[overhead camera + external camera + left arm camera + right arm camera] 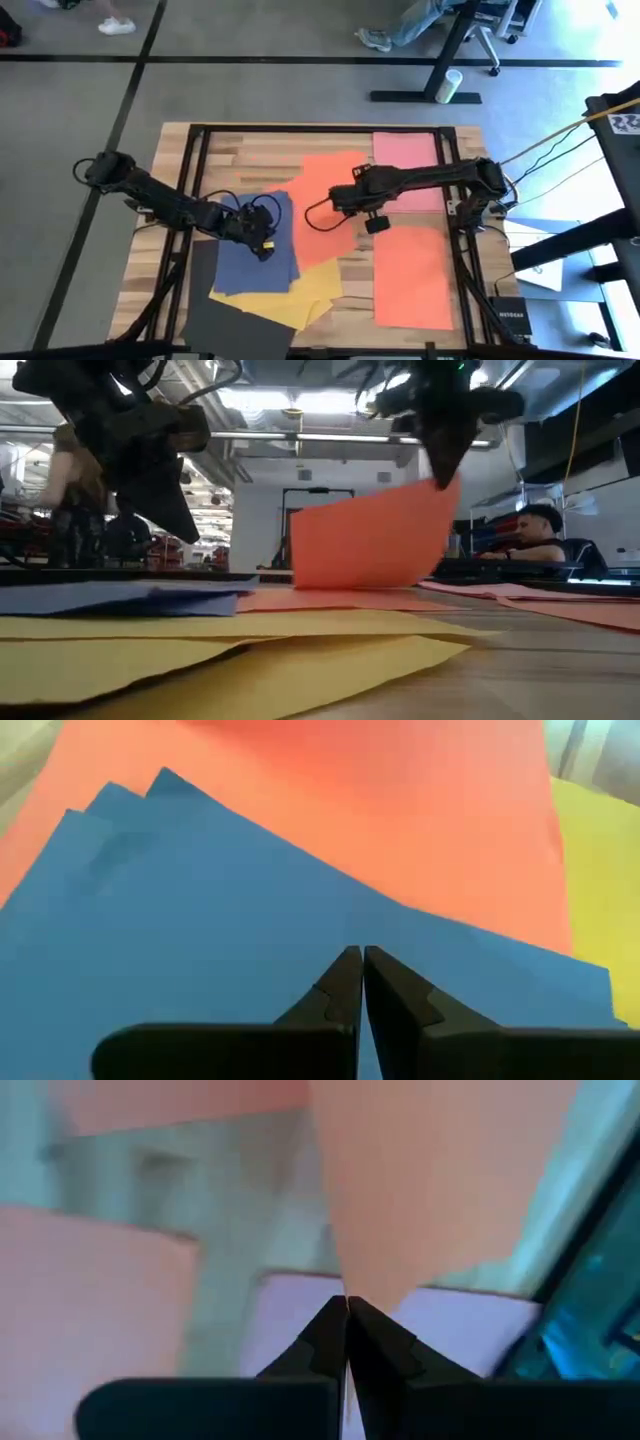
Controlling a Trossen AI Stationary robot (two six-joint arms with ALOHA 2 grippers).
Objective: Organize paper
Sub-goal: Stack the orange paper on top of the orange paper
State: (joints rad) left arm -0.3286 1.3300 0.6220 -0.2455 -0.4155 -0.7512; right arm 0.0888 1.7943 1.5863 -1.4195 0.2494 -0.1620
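Note:
The paper lies spread over the table. A stack of blue sheets (255,255) rests on yellow sheets (305,295), with a dark grey sheet (225,318) at the near edge. My left gripper (360,955) is shut and stands just above the blue sheets (200,920), nothing between its fingers. My right gripper (336,200) is shut on an orange sheet (365,540) at the table's middle. A pink sheet (405,165) lies flat at the far right and another orange sheet (412,275) at the near right. My right gripper pinches one corner (350,1285) of the orange sheet between its two fingers, coming from above. That corner (443,485) is raised off the table. The sheet curves down from it, and its lower edge (350,586) rests on the table.
Black frame rails (200,170) run along the table's left, far and right sides. Bare wood (250,160) shows at the far left and a strip (355,285) between the yellow and the near-right orange sheet. One person sits and another stands in the room beyond the table.

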